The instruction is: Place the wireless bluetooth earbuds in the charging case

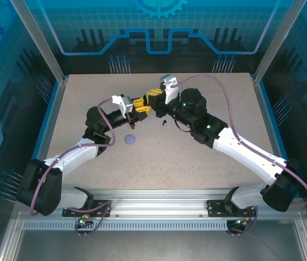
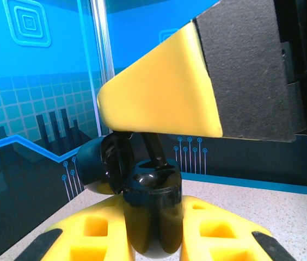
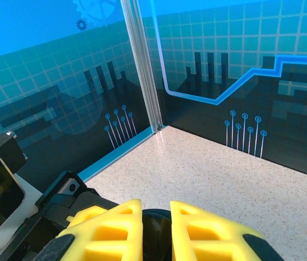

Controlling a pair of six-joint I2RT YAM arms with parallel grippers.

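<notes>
On the table, nearest the arm bases, locate the lilac round case. It lies flat, apart from both arms. Slightly farther and to the right, note a small black item on the table surface. It is too small to identify.

Beyond these, the two arms meet over the middle of the table. The left gripper and the right gripper sit tip to tip.

In the left wrist view, check the left gripper. Its yellow fingers pinch the black charging case from both sides. The case stands upright with its lid swung open to the left.

Directly above the case, one right finger hangs with its black pad facing right. A black earbud extends from beneath it, stem down, into the case opening.

In the right wrist view, the right gripper has its fingers drawn close, with a narrow gap and a dark shape between them.
</notes>
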